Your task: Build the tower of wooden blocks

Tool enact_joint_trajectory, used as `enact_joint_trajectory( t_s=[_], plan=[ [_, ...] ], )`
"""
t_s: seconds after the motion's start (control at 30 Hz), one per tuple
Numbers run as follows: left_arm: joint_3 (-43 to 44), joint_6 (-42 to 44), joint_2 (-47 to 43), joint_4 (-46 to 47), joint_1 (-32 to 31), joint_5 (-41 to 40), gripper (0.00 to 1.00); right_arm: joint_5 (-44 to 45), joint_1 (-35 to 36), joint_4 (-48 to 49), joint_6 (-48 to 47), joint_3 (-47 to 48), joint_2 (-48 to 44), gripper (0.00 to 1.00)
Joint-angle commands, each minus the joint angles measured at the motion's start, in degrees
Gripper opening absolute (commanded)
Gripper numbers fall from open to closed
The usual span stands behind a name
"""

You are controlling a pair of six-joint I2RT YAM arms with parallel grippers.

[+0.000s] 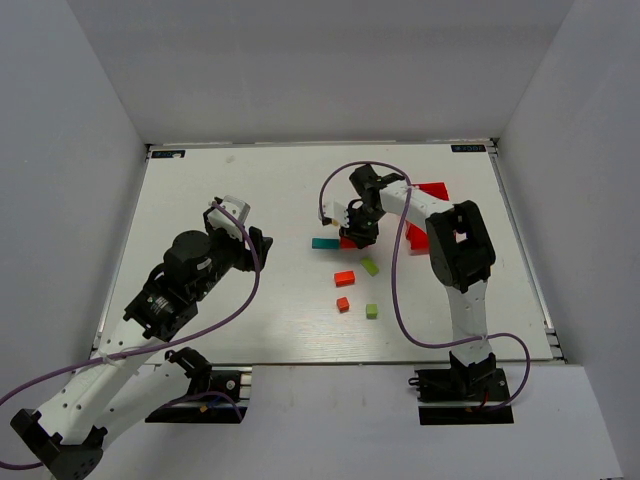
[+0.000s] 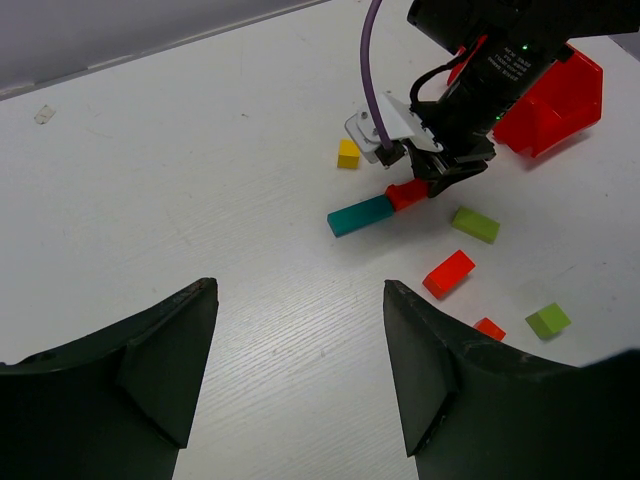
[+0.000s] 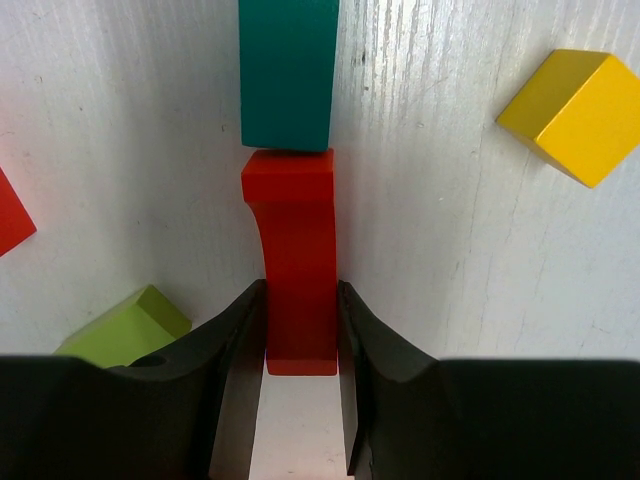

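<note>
No tower stands; the wood blocks lie loose on the table. My right gripper (image 1: 358,236) (image 3: 300,296) is shut on a red arch-shaped block (image 3: 298,240) (image 2: 407,194), whose far end touches the end of the long teal bar (image 3: 288,70) (image 1: 324,243) (image 2: 360,215). A yellow cube (image 3: 570,115) (image 2: 348,153) lies beside them. A lime-green block (image 1: 370,266) (image 3: 125,325), an orange-red block (image 1: 344,278), a small orange cube (image 1: 342,304) and a lime cube (image 1: 371,311) lie nearer. My left gripper (image 1: 258,243) (image 2: 300,370) is open and empty, left of the blocks.
A red plastic bin (image 1: 430,215) (image 2: 550,100) stands right behind my right arm, near the table's right side. White walls enclose the table on three sides. A purple cable loops off each arm.
</note>
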Motion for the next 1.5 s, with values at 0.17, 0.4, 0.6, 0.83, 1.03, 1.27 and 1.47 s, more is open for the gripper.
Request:
enact_joint_trajectory(
  t_s=[0.17,0.4,0.6,0.83,1.03,1.27,1.47],
  plan=[
    [-0.2,0.3,-0.2,0.1,0.2,0.0,0.77,0.6,1.1,-2.3,-0.8,0.1,2.2,0.19],
    [-0.2,0.3,-0.2,0.1,0.2,0.0,0.77,1.0,1.4,-1.7,-0.5,0.0,2.2,0.19],
    [-0.2,0.3,-0.2,0.1,0.2,0.0,0.77,1.1,1.5,-1.5,-0.1,0.0,2.2,0.21],
    [-0.2,0.3,-0.2,0.1,0.2,0.0,0.77,1.0,1.5,-0.9,0.5,0.1,2.0,0.21],
    [-0.2,0.3,-0.2,0.1,0.2,0.0,0.77,1.2,1.5,-0.3,0.8,-0.3,2.0,0.22],
    [-0.2,0.3,-0.2,0.1,0.2,0.0,0.77,1.2,1.6,-0.1,1.1,-0.3,2.0,0.24],
    [-0.2,0.3,-0.2,0.1,0.2,0.0,0.77,1.2,1.8,0.0,1.5,-0.3,2.0,0.36]
  ],
)
